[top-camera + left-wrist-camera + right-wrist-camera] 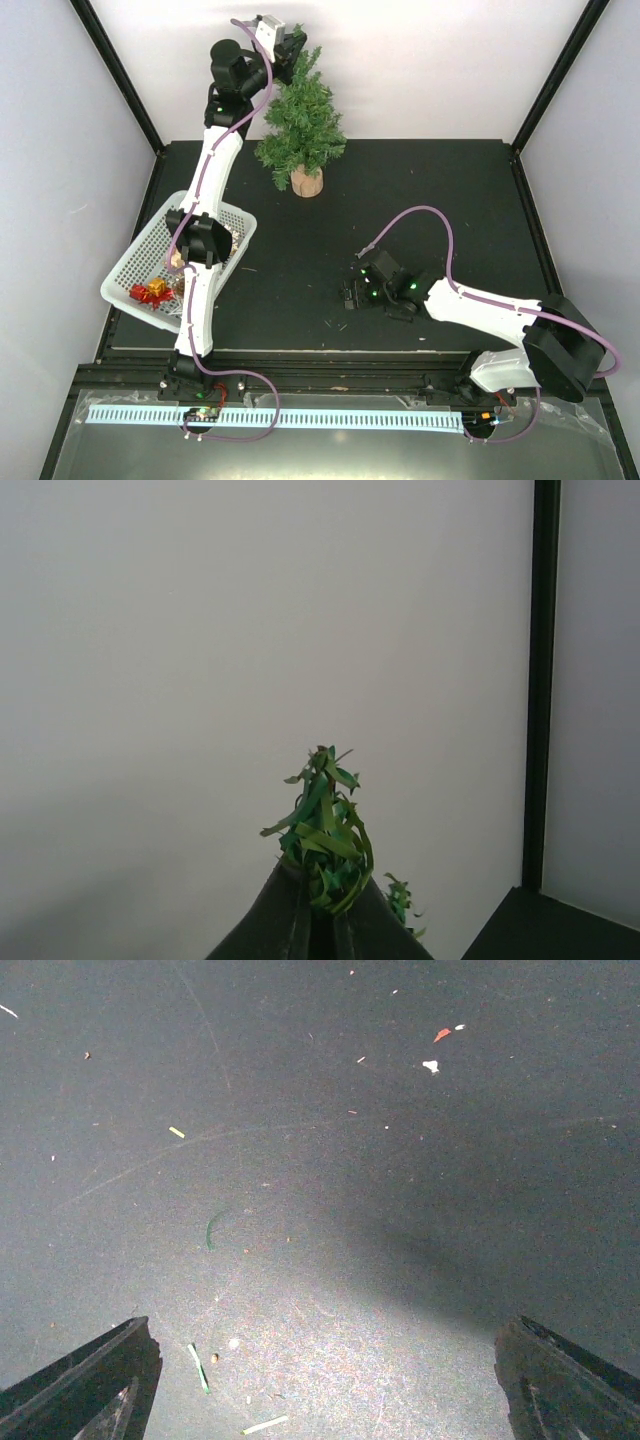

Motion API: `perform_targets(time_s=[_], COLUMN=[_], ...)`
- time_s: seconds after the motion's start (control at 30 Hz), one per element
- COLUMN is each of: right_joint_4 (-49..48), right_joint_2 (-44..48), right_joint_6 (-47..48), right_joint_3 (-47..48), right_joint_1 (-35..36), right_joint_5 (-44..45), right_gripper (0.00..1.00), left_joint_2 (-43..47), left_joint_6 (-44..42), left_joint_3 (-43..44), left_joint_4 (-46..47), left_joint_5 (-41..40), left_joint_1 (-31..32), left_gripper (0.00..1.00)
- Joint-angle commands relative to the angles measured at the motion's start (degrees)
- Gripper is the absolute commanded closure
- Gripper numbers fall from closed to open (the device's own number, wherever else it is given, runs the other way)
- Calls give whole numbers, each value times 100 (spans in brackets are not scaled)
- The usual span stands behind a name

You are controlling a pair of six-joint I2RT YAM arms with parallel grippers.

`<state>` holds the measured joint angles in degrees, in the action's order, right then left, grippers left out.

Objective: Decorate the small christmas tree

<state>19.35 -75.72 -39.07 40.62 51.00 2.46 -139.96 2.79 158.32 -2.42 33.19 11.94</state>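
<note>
At the rear, the small christmas tree stands upright, left end effector clamping its tip.

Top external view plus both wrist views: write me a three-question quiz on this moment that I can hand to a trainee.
1. True or false: the right gripper is holding an ornament.
2. What sits between the fingers of the left gripper? A) the tip of the small christmas tree; B) a red ribbon; C) nothing.
3. Fill in: the ornaments lie in the white ____ beside the left arm.
Key: 1 false, it is open with nothing in it, above the table. 2 A. 3 basket.
</note>
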Motion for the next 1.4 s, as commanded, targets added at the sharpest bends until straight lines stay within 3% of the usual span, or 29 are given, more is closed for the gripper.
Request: perform_targets(time_s=[0.0, 0.3, 0.83, 1.37], right_joint_4=[-125, -38, 873, 1512], right_joint_2=[-64, 250, 1864, 3206], right_joint_6=[-12, -65, -290, -483], right_joint_3=[-54, -101, -313, -600], right_joint_1=[-33, -33, -32, -32], right_joint_5=[78, 232, 1089, 1474], right_gripper=[9, 9, 9, 9], left_joint_2=[25, 312, 1553, 2716], left_joint_6=[79, 426, 1220, 1024], left_joint_3=[243, 201, -936, -2238], left_joint_4=[113, 57, -216, -899], left_joint_5=[64, 327, 1479, 2005], left_joint_1=[26, 81, 499, 1132], left_gripper=[99, 99, 99, 99])
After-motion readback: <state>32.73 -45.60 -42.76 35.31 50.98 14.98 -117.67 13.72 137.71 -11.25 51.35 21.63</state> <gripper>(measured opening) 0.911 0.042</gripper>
